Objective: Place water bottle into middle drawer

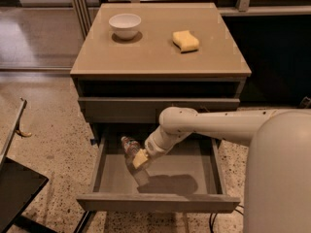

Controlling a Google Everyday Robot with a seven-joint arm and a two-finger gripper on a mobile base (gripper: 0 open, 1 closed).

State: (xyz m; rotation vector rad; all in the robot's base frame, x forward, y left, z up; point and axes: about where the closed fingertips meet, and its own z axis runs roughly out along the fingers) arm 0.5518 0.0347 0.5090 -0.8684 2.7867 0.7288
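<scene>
The water bottle [129,147] is held by the hand [140,158]. The two fingers are shut tight on the lower end of the bottle. The bottle is tipped, with its cap up and pointed back under the desk [146,57]. It is held inside the open middle drawer [199,161], over the left part of the floor and below the front left corner of the desk. It cannot be told if the bottom of the bottle is touching the floor of the drawer.

A few things could go wrong from here. The bottle is round and tipped, so it may roll if it is let go while up in the air. It could then be knocked into the front wall or left lying crooked. The left wall [99,161] of the drawer is near the bottle, so the bottle could be bumped against it if the hand is moved more that way. If the fingers are not opened wide before the arm is pulled back, the bottle could be dragged out again. The shut drawer [121,109] is right above the arm, so it could be hit if the arm is lifted straight up.

The white bowl [125,24] and the yellow sponge [185,40] are up on the desk top, well apart from the hand, so no harm is likely there.
</scene>
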